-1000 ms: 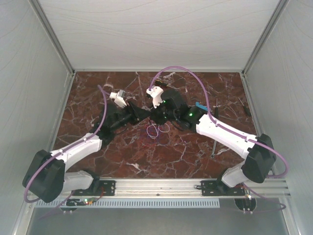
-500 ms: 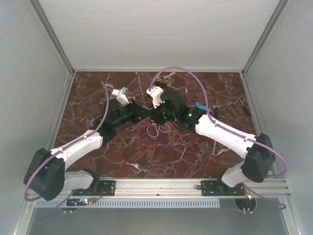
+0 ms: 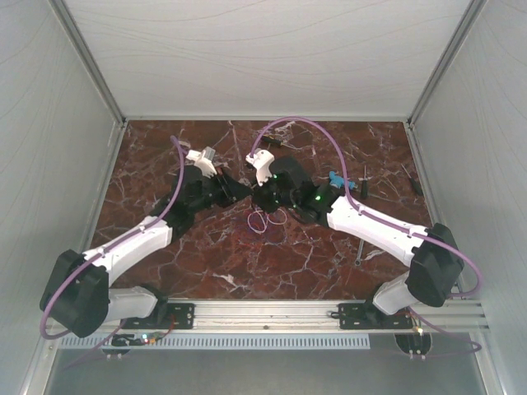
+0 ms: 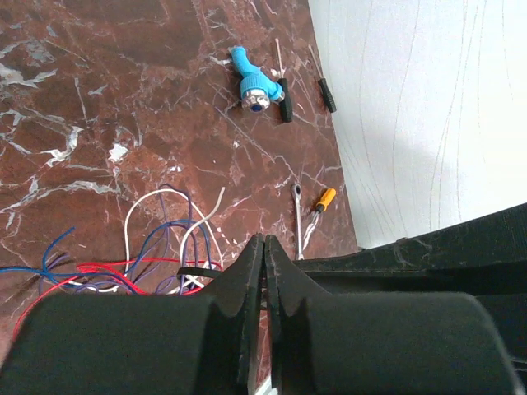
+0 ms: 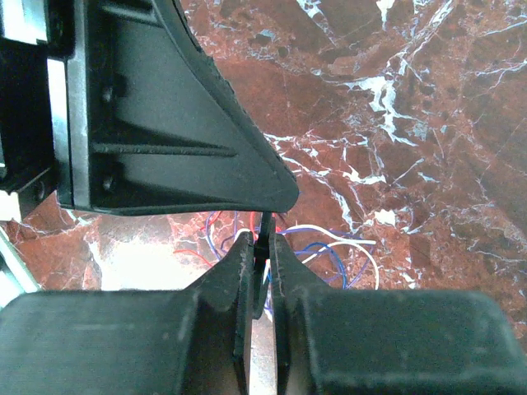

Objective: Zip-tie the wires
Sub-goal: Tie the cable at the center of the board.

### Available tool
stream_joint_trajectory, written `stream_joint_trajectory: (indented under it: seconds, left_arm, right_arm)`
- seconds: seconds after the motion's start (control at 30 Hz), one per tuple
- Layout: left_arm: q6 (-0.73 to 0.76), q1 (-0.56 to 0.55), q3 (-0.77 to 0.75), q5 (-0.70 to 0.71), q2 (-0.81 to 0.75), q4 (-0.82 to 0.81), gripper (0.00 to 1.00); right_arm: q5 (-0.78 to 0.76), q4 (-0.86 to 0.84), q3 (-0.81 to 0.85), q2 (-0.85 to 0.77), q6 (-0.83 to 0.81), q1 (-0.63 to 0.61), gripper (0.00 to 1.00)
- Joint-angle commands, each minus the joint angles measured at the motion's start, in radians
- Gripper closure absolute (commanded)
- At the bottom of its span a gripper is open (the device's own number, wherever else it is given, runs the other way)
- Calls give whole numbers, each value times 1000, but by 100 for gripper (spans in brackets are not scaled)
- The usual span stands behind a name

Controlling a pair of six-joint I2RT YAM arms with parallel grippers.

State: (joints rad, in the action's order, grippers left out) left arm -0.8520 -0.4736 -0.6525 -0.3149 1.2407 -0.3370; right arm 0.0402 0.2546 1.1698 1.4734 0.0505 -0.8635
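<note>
Because both arms work on one small bundle, they reach inward and meet tip to tip over the middle of the marble table.

1. Left gripper: in the left wrist view its fingers are pressed flat together with no gap. A short black strip runs from the bundle toward the tips. It cannot be told whether its end is pinched there.
2. The wires: white, blue-purple and red loops lie on the table directly below the two tips and just nearer the arm bases. This placement lets either arm pull a tie without reaching across.
3. Right gripper: the jaws are almost closed on a thin dark band that passes between them, judged to be the zip tie's tail. The left finger sits just above, probably bracing the tie for tightening.
4. Spare items lie well apart at the right edge, out of the working zone: a blue pipe fitting, a small spanner and an orange-handled driver.

No brand, label or legible writing is visible in any view.
</note>
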Motion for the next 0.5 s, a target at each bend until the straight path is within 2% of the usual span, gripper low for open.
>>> stream_joint_trajectory:
  seconds: [0.0, 0.47]
  left_arm:
    - [30, 46, -59, 115, 12, -31, 100]
    - [60, 113, -106, 142, 50, -26, 100]
  right_arm:
    - [5, 35, -24, -25, 17, -11, 100]
    - [14, 25, -48, -29, 28, -13, 100]
